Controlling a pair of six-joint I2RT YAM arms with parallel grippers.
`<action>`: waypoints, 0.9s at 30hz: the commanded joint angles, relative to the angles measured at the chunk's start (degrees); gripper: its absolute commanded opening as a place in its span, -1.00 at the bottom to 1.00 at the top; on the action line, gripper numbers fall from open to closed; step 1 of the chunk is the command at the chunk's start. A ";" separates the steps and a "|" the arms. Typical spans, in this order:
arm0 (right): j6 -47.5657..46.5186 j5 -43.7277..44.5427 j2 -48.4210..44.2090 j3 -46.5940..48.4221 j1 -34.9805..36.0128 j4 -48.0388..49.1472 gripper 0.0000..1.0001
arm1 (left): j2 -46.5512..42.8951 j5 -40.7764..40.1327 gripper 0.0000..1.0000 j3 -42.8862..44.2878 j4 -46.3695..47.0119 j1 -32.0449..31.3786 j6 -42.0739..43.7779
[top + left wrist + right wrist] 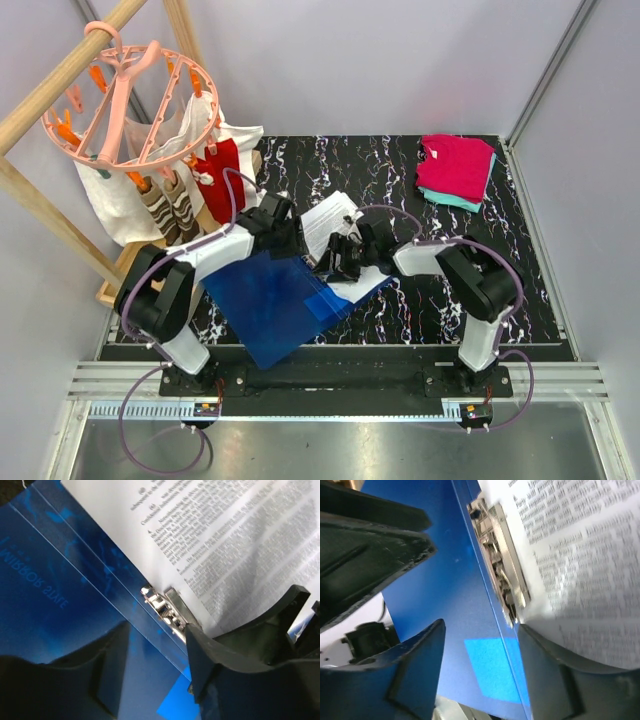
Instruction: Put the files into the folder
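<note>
Some files point(322, 225), long axis diagonal, overlapping folder point(260, 310)

Glossy translucent blue plastic on the folder point(60, 595) — matt white paper for the files point(240, 540); bright metal clip point(167, 607); marble-look bench point(420, 290).
</note>
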 commanded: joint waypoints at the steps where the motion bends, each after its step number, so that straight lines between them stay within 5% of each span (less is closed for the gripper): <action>1: -9.03 5.34 -10.11 -1.26 -0.52 -13.09 0.54 | -5.90 5.12 0.20 1.63 -1.86 -0.17 4.86; 6: -15.27 7.80 -18.13 -4.07 0.35 -22.59 0.70 | -12.13 9.25 0.44 1.90 -4.59 0.27 7.67; 7: -16.94 9.12 -21.01 -4.51 1.57 -23.29 0.99 | -13.19 9.78 0.44 1.81 -4.94 0.79 7.94; 16: -27.23 43.39 -34.75 -12.51 30.04 -21.72 0.99 | -25.58 12.33 0.45 -0.39 -9.51 11.50 8.64; 23: -29.35 67.38 -23.88 -6.81 52.97 -29.88 1.00 | -31.22 13.39 0.45 -0.21 -12.41 17.23 10.31; 27: -30.76 83.25 -8.09 4.66 59.31 -37.34 0.99 | -32.89 14.09 0.44 -0.48 -12.50 19.60 10.32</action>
